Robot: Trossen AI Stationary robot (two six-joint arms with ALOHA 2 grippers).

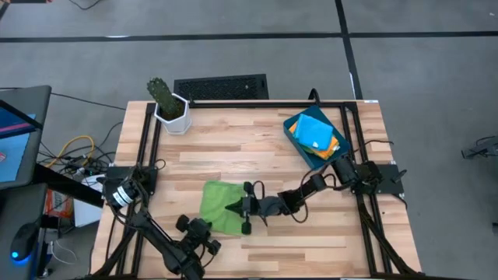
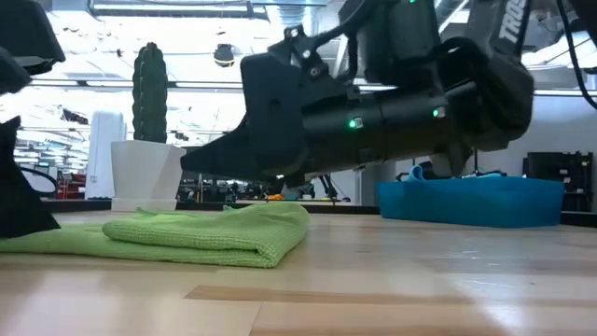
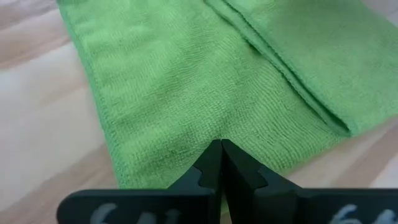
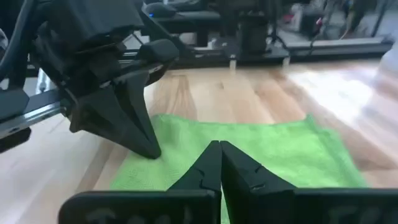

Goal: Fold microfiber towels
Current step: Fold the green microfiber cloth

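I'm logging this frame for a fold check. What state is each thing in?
Green towel: folded over once, flat on the table.
Tray: holds a stack of towels, blue on top, orange showing beneath.
Left gripper: shut, tips pressing on the green towel.
Right gripper: shut, low over the green towel's edge.
Cactus pot: upright at the table's corner.

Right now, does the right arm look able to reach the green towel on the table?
Probably yes. The right claw is shut and already over the green towel, with nothing between them; the left claw is at the towel's far edge, aside.
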